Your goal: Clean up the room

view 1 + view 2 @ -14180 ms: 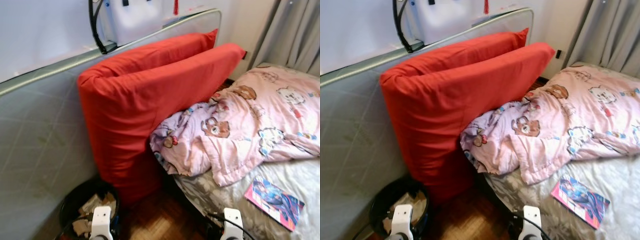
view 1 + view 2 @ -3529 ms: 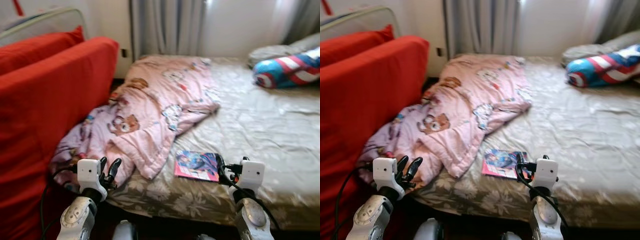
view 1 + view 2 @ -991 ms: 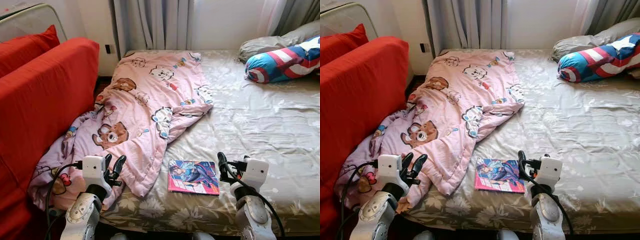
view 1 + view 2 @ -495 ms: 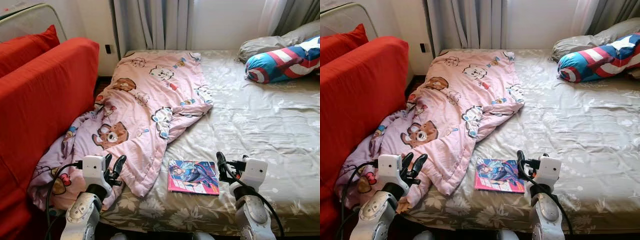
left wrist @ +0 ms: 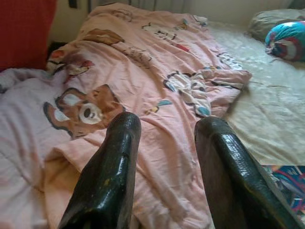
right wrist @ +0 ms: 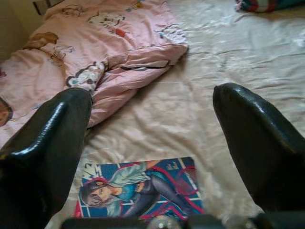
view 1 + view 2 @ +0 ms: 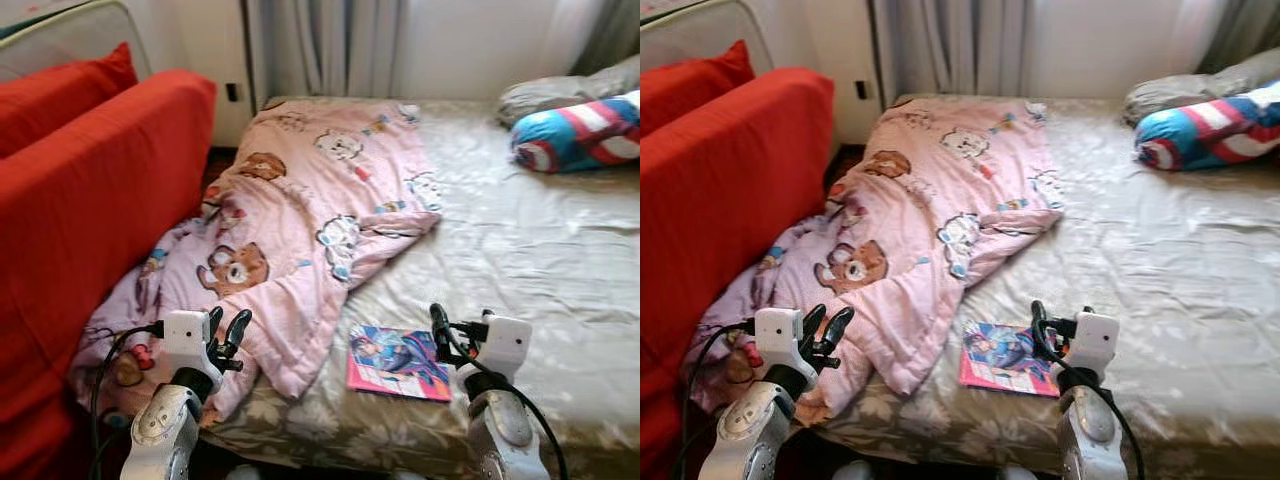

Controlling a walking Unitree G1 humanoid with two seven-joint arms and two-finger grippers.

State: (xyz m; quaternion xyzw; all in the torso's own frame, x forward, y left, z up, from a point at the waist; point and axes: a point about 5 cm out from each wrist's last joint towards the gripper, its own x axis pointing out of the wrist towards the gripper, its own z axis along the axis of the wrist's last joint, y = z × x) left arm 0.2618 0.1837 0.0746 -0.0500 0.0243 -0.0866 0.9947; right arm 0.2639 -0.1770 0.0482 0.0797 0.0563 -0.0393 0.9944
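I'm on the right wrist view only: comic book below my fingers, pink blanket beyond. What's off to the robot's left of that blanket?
Observer: A big red cushion stands beside the bed; the pink blanket spills against it.
Operator: Where's the left gripper?
Observer: The left gripper hovers open over the blanket's near corner.
Operator: Anything at the bed's far end?
Observer: A blue, red and white striped pillow lies at the far right, with a grey pillow behind it.
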